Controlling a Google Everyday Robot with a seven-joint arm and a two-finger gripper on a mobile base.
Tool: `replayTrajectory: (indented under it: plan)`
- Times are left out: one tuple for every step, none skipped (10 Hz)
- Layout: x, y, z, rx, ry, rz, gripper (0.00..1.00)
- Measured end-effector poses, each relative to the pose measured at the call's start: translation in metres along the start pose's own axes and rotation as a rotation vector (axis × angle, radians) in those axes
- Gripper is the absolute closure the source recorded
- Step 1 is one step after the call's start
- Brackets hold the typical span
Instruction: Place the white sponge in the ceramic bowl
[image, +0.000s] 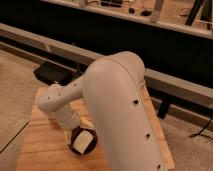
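The arm (117, 110) hides much of the worktop (45, 142) and is cut off by the bottom edge; the pincer (74, 128), just over the ceramic bowl (72, 138), cannot be made out; the bowl's right rim lies behind the arm.

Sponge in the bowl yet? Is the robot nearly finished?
Nearly. The white sponge looks to be lying inside the dark bowl on the wooden table. The gripper hangs at the bowl's upper-left edge, so the drop-off is in hand. Probably left: lifting the arm clear.
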Motion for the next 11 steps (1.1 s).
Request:
replayTrajectory:
  plan:
    - [-0.001,0.0,-0.002,-0.01,-0.009,0.002,0.2]
    - [-0.003,0.0,-0.006,-0.029,-0.024,0.007,0.2]
    - [-0.004,0.0,-0.009,-0.046,-0.034,0.01,0.2]
    - [-0.005,0.0,-0.015,-0.074,-0.051,0.013,0.2]
    - [-0.006,-0.001,-0.021,-0.099,-0.068,0.013,0.2]
    - [-0.006,0.0,-0.032,-0.142,-0.098,0.001,0.2]
    - [-0.006,0.0,-0.039,-0.165,-0.118,-0.011,0.2]
    - [-0.005,0.001,-0.049,-0.202,-0.149,-0.027,0.2]
    - [-0.005,0.001,-0.06,-0.246,-0.183,-0.041,0.2]
    - [-0.005,-0.001,-0.062,-0.258,-0.193,-0.043,0.2]
    - [-0.005,0.001,-0.063,-0.262,-0.195,-0.046,0.2]
